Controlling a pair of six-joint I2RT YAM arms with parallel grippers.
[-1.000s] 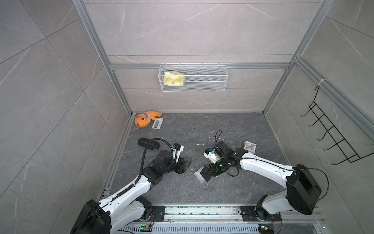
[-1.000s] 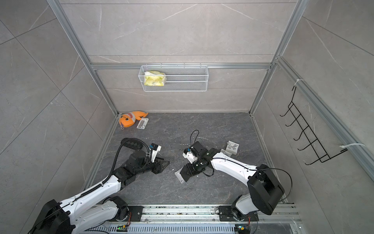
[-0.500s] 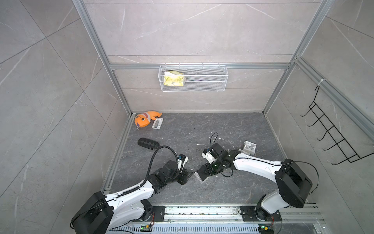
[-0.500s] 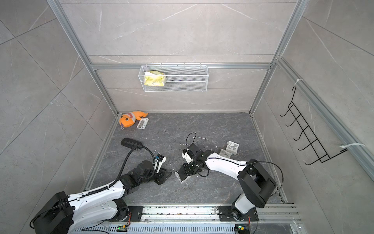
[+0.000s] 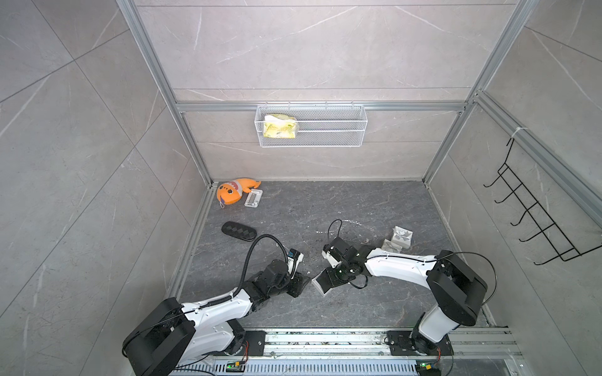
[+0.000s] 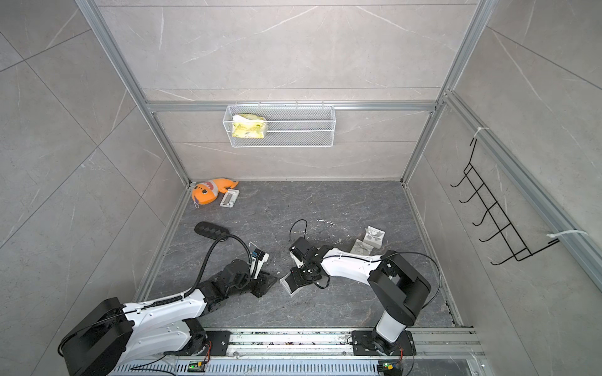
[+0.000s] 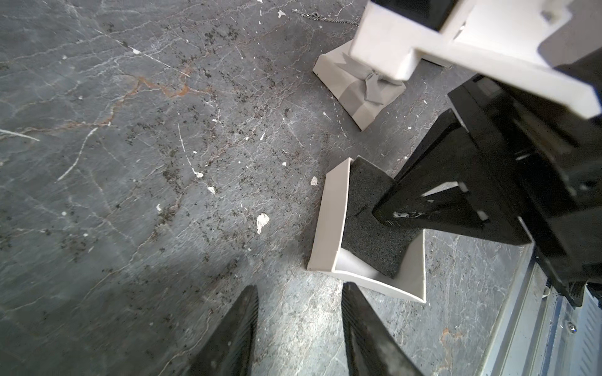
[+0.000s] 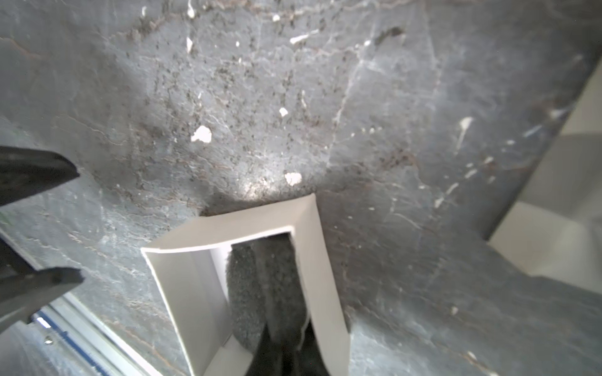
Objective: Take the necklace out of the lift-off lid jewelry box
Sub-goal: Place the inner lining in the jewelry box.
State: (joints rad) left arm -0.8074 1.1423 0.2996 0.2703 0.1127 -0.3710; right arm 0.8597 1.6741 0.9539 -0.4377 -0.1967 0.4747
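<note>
the necklace (image 7: 325, 18) is out of the box: a thin chain lying on the dark floor (image 5: 325, 201), well apart from the box and near the lid (image 7: 358, 88), which rests bow-up on the floor. the white box (image 5: 318, 284) sits open near the front rail (image 5: 325, 338) and holds a black foam pad (image 7: 368, 234), tilted with one end riding up against a wall. the right gripper (image 7: 391, 213) reaches down into the box with its tips on the pad. its jaws look nearly together, but i cannot tell whether they pinch the foam or only press it. the left gripper (image 7: 299, 325) hangs low just beside the box, jaws partly apart with nothing between them. a small gift box (image 5: 402, 236) with a bow stands behind the right arm (image 5: 397, 267). on the back wall a wire basket (image 5: 325, 143) holds one yellow packet (image 5: 280, 127). an orange fish toy (image 5: 233, 192) and a black oval case (image 5: 238, 231) lie near the left wall.

compared with a second ago, the left arm (image 5: 221, 309) has dropped lower and drawn toward the front rail, so its cable (image 5: 257, 241) no longer crosses the black case. the right arm's elbow has swung inward. the box lies in about the same spot.
</note>
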